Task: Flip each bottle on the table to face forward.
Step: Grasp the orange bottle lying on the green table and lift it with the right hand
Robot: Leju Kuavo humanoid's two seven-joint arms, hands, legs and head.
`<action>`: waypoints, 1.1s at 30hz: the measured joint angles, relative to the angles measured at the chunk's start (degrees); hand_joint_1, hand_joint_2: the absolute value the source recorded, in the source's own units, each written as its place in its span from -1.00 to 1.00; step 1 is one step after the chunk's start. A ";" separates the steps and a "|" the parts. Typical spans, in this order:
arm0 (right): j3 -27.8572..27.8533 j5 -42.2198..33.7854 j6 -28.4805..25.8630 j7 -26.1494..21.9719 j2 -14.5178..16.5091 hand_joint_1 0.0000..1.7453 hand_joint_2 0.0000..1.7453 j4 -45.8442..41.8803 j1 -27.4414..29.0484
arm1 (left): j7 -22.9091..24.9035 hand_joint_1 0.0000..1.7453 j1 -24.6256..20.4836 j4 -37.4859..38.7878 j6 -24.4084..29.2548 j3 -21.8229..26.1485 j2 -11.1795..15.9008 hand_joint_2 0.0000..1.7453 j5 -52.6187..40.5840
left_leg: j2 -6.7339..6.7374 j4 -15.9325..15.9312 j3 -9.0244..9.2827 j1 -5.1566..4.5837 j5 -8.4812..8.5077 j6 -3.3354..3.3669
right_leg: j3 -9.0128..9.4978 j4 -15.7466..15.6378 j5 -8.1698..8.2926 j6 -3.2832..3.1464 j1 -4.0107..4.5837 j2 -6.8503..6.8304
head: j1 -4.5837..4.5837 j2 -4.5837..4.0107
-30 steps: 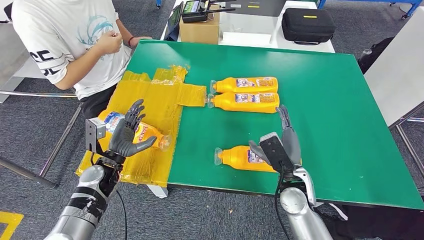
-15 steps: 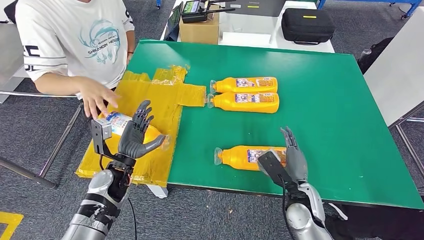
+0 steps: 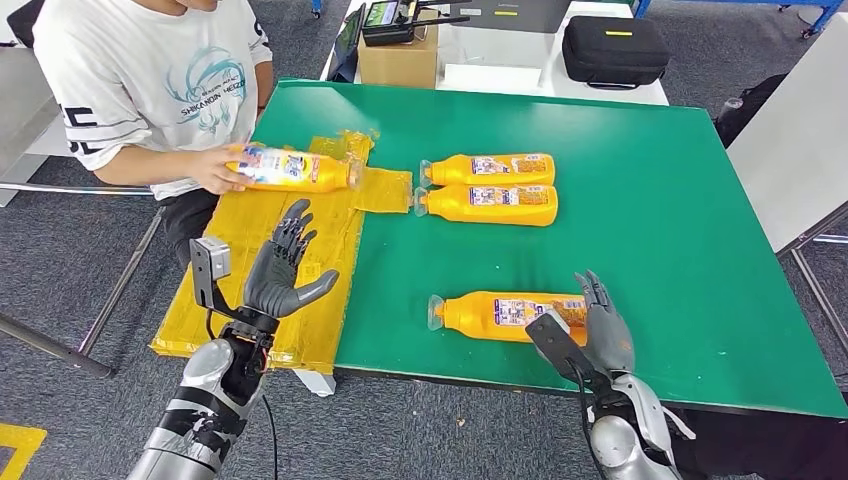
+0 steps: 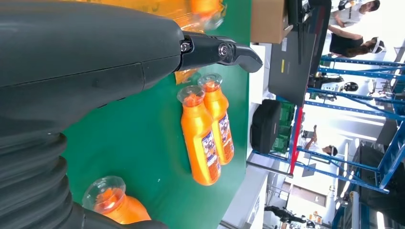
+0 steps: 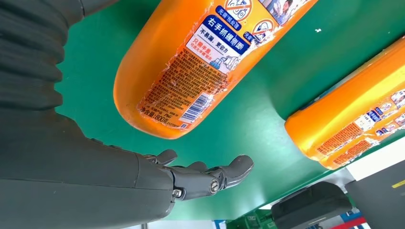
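L hand [image 3: 277, 277] sits at 8 o'clock over the yellow sheet [image 3: 300, 250], fingers spread, holding nothing. R hand [image 3: 603, 335] at 5 o'clock by the table edge, fingers apart, empty, just beside the base of the near bottle [image 3: 505, 315], which lies on its side on the green table [image 3: 650, 200], cap toward 9. Two more bottles [image 3: 488, 189] lie touching side by side near centre, caps toward 9. A person's hand [image 3: 215, 170] at 10 o'clock holds a fourth bottle [image 3: 295, 167] over the sheet.
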 joint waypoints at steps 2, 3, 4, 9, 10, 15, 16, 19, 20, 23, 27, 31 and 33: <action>-0.02 0.08 0.28 0.01 -0.11 -1.00 1.00 0.04 -0.01 | 0.00 -1.00 0.00 -0.01 -0.01 -0.16 0.00 1.00 0.05 | 0.00 0.00 0.00 0.00 0.00 0.00 | 0.01 0.00 0.00 0.00 0.00 0.00 | 0.00 0.00; -0.02 0.27 0.68 0.02 -0.19 -1.00 1.00 0.09 -0.03 | 0.01 -1.00 0.00 -0.01 -0.05 -0.21 0.00 1.00 0.13 | 0.00 0.00 0.00 0.00 0.00 0.00 | 0.01 0.01 0.00 0.00 0.00 0.00 | 0.00 0.00; 0.00 0.60 1.26 0.04 -0.32 -1.00 1.00 0.20 -0.10 | 0.02 -1.00 0.00 -0.01 -0.12 -0.24 0.00 1.00 0.21 | -0.01 0.00 0.00 0.00 0.00 0.00 | 0.01 0.01 0.00 0.00 0.00 0.00 | 0.00 0.00; 0.44 3.15 4.55 -0.31 -1.56 -1.00 1.00 2.25 -2.07 | 0.25 -1.00 -0.01 -0.01 -0.73 -0.30 -0.01 1.00 0.36 | 0.00 0.00 -0.01 0.00 0.00 0.00 | 0.03 0.01 0.00 0.00 -0.01 0.00 | 0.01 0.00; 0.79 3.62 5.17 -0.49 -1.82 -1.00 1.00 2.97 -2.84 | 0.30 -1.00 -0.01 -0.01 -0.96 -0.32 -0.02 1.00 0.43 | 0.00 0.00 -0.01 -0.01 0.00 0.00 | 0.03 0.01 0.01 0.00 -0.01 0.00 | 0.00 0.00; 3.65 5.30 8.49 -1.23 -3.15 -1.00 1.00 7.32 -7.59 | 0.44 -1.00 -0.02 -0.01 -2.17 -0.60 -0.05 1.00 1.17 | -0.01 0.00 0.00 0.00 0.01 0.00 | 0.03 0.01 0.02 0.01 0.00 0.00 | 0.01 0.00; 4.35 5.47 9.39 -1.49 -3.42 -1.00 1.00 8.25 -8.53 | 0.46 -1.00 -0.03 -0.01 -2.37 -0.66 -0.05 1.00 1.26 | -0.01 0.00 0.01 0.00 0.02 0.00 | 0.03 0.01 0.02 0.01 0.00 0.00 | 0.01 -0.01; 6.95 5.56 13.89 -2.85 -4.34 -1.00 1.00 11.53 -11.79 | 0.51 -1.00 -0.14 0.01 -3.27 -0.76 -0.07 1.00 1.73 | 0.02 0.00 0.01 0.00 0.02 0.00 | 0.03 0.02 0.02 0.01 0.00 0.01 | -0.01 -0.01; 7.98 5.30 15.70 -3.45 -4.74 -1.00 1.00 12.74 -13.08 | 0.49 -1.00 -0.28 0.05 -3.65 -0.79 -0.07 1.00 1.93 | 0.03 0.00 0.02 0.00 0.02 0.00 | 0.03 0.02 0.02 0.01 0.00 0.02 | -0.02 -0.01; 11.13 4.25 19.47 -4.79 -6.04 -1.00 1.00 16.20 -16.69 | 0.29 -1.00 -0.87 0.36 -4.48 -0.87 -0.07 1.00 2.23 | -0.01 0.01 0.04 0.00 0.02 0.00 | 0.05 0.01 0.02 0.01 0.00 0.01 | 0.00 -0.01; 14.98 3.59 22.61 -6.12 -7.54 0.55 1.00 19.72 -20.29 | -0.04 -1.00 -1.44 0.94 -4.73 -0.90 -0.07 1.00 2.23 | -0.01 0.01 0.05 0.00 0.02 0.00 | 0.08 0.01 0.03 0.02 0.00 0.01 | 0.00 -0.01; 19.03 -1.53 28.30 -9.79 -9.71 1.00 1.00 22.63 -24.24 | -0.72 -1.00 -2.54 2.25 -5.65 -0.94 -0.06 1.00 2.73 | -0.01 0.02 0.12 -0.01 0.02 0.00 | 0.14 -0.01 0.03 0.03 -0.01 0.01 | 0.01 -0.01; 21.17 -5.42 31.60 -11.37 -11.11 1.00 1.00 23.65 -26.24 | -1.26 -1.00 -3.42 3.40 -6.24 -1.06 -0.06 1.00 3.20 | -0.03 0.02 0.15 -0.01 0.03 0.01 | 0.18 -0.01 0.05 0.05 -0.01 0.00 | 0.01 0.00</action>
